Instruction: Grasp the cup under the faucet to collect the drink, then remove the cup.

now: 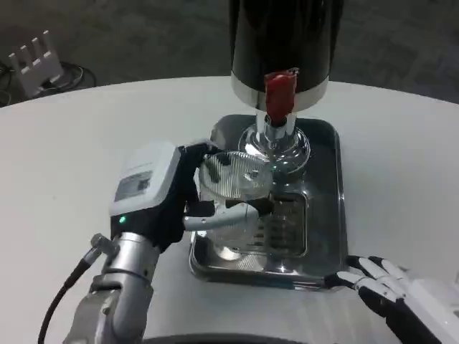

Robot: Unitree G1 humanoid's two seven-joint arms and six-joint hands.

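Left hand (168, 193) holds the clear ribbed cup (233, 190), fingers (229, 213) wrapped round it, over the metal tray (326, 215). The red faucet (280, 92) sits up & past the fingertips. Keep the cup straight, rim right under the spout. Right hand (384, 287) waits w/ fingers apart, holding nothing.

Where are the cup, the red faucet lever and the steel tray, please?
cup (233, 188), head view, ribbed clear side wall.
red faucet lever (280, 92), head view, its front face.
steel tray (326, 215), head view, right rim.
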